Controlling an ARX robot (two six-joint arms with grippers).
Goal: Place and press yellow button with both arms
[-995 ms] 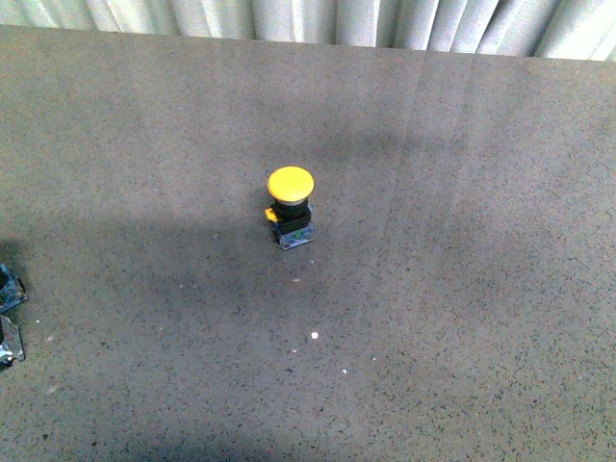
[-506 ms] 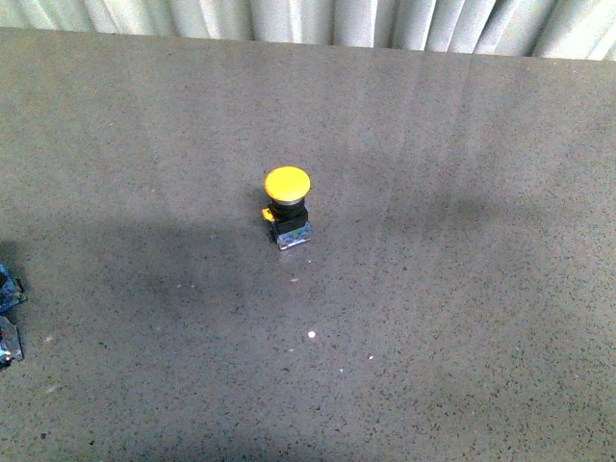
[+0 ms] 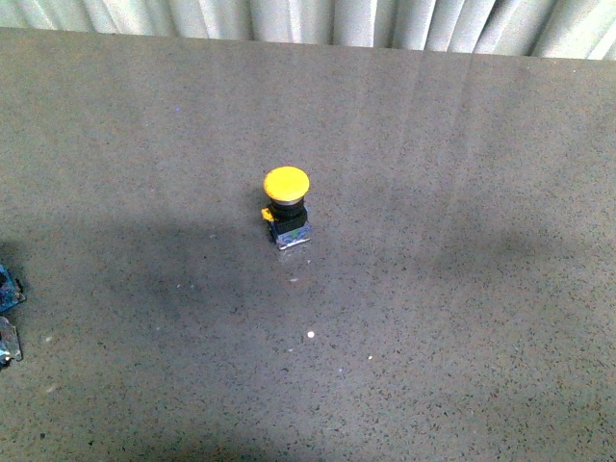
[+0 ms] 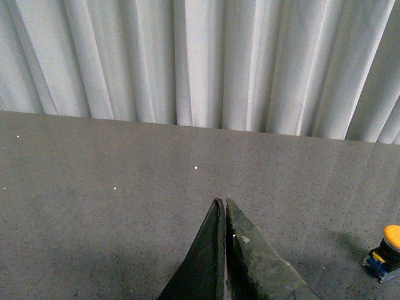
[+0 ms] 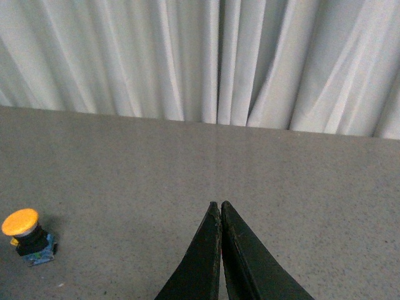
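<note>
The yellow button (image 3: 287, 185) stands upright near the middle of the grey table, round yellow cap on a black collar and a small grey-and-yellow base. In the left wrist view the yellow button (image 4: 390, 247) sits at the picture's edge, well off to the side of my left gripper (image 4: 223, 202), whose jaws are shut with nothing between them. In the right wrist view the yellow button (image 5: 22, 226) lies apart from my right gripper (image 5: 218, 205), also shut and empty. Neither arm's body shows in the front view except a small part (image 3: 8, 313) at the left edge.
The speckled grey table (image 3: 462, 318) stretches all round the button. A white pleated curtain (image 3: 318, 19) hangs behind its far edge. Small white specks (image 3: 311, 335) lie on the surface in front of the button.
The part at the front view's left edge has stayed in about the same place. The shadow on the table has shifted. The button stays where it was.
</note>
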